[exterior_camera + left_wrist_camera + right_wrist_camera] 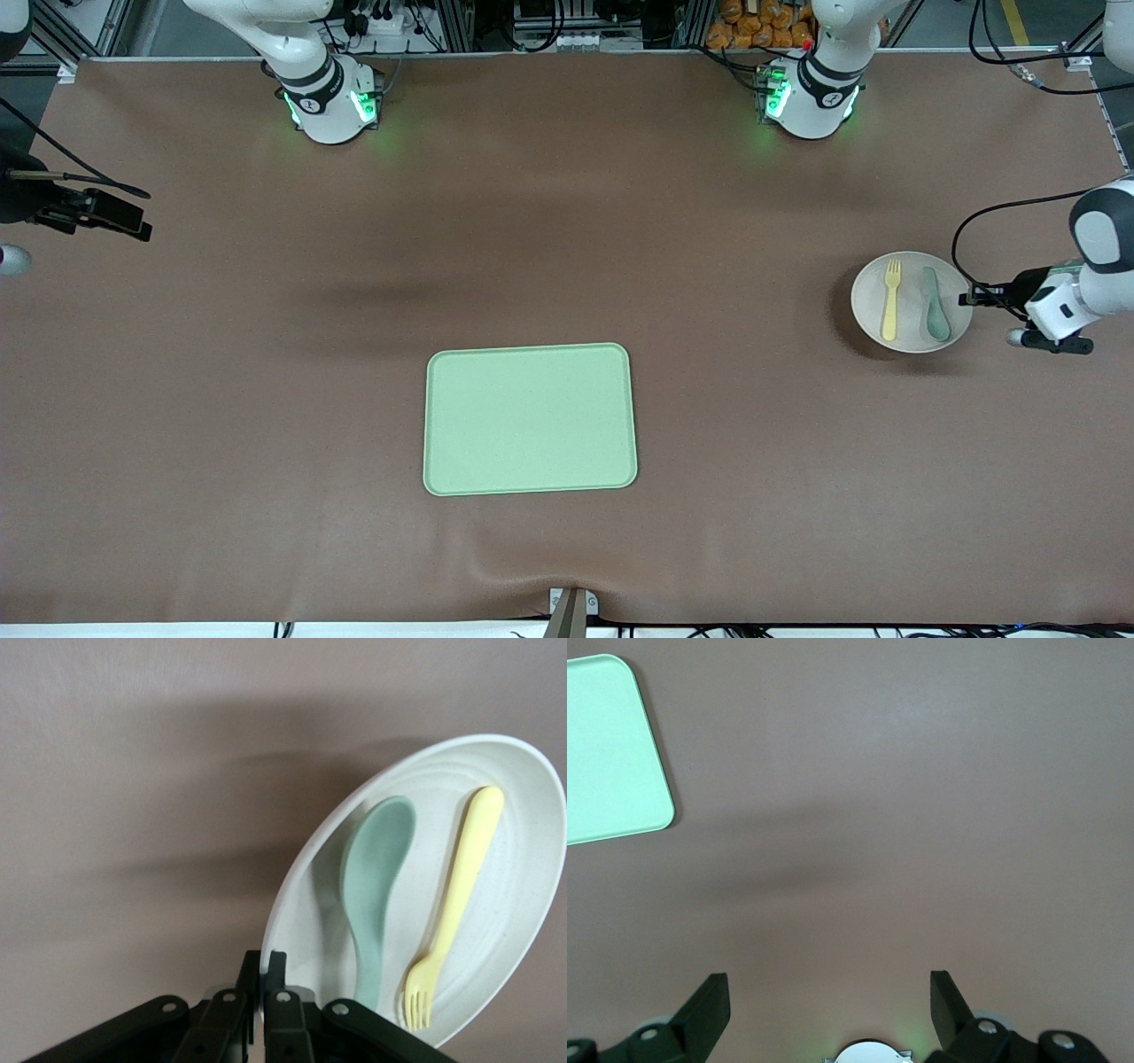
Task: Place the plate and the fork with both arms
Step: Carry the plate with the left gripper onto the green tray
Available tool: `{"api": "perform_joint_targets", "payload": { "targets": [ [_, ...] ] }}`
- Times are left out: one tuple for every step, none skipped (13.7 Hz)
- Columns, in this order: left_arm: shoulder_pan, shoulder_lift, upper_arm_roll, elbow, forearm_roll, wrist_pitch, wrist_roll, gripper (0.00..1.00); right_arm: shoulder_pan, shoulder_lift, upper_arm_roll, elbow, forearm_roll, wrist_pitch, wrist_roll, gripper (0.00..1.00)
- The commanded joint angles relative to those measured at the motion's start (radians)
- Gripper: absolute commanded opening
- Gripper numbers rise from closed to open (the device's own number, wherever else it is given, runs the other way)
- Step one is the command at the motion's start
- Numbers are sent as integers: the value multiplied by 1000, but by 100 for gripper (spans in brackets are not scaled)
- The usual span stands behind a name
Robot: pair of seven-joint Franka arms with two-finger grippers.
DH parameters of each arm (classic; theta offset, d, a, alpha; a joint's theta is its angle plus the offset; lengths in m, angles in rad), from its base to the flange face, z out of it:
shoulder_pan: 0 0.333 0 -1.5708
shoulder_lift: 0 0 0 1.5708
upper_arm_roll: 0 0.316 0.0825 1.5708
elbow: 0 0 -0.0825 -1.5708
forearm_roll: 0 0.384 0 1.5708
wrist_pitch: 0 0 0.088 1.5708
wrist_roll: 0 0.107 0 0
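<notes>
The cream plate [908,332] is near the left arm's end of the table and casts a dark shadow under its edge. The pale-yellow fork [890,301] and a grey-green spoon [933,306] lie side by side on it. My left gripper [974,297] is shut on the plate's rim. The left wrist view shows its fingers [276,967] pinching the rim of the plate [523,930], with the fork [456,895] and spoon [372,886] on it. My right gripper [115,217] is open and empty above the right arm's end of the table, and also shows in the right wrist view [830,992].
A rectangular light-green tray [530,418] lies in the middle of the table, nearer the front camera than the plate; its corner shows in the right wrist view [607,753]. The brown table cover has a fold at its front edge [571,589].
</notes>
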Motion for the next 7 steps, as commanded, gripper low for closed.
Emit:
{"api": "perform_joint_targets", "payload": {
  "targets": [
    [-1,-4,-19,59,-66,-55,-50,0,-8,11,7,22,-18,-2,-18,100],
    [1,0,-50,73,-96,-55,-83,0,-8,11,7,22,-21,-2,-19,100],
    [-2,4,-76,91,-115,-55,-125,0,-10,16,7,22,-21,4,-21,100],
    [-7,10,-114,111,-126,-55,-187,0,-10,31,7,22,-21,18,-21,100],
    [-18,22,-151,138,-129,-55,-267,0,-7,42,7,22,-21,24,-21,100],
    [-41,44,-176,175,-129,-55,-348,0,-5,42,7,22,-20,24,-19,100],
    [-77,62,-187,207,-129,-53,-417,0,-4,44,7,22,-20,24,-18,100]
  ]
}}
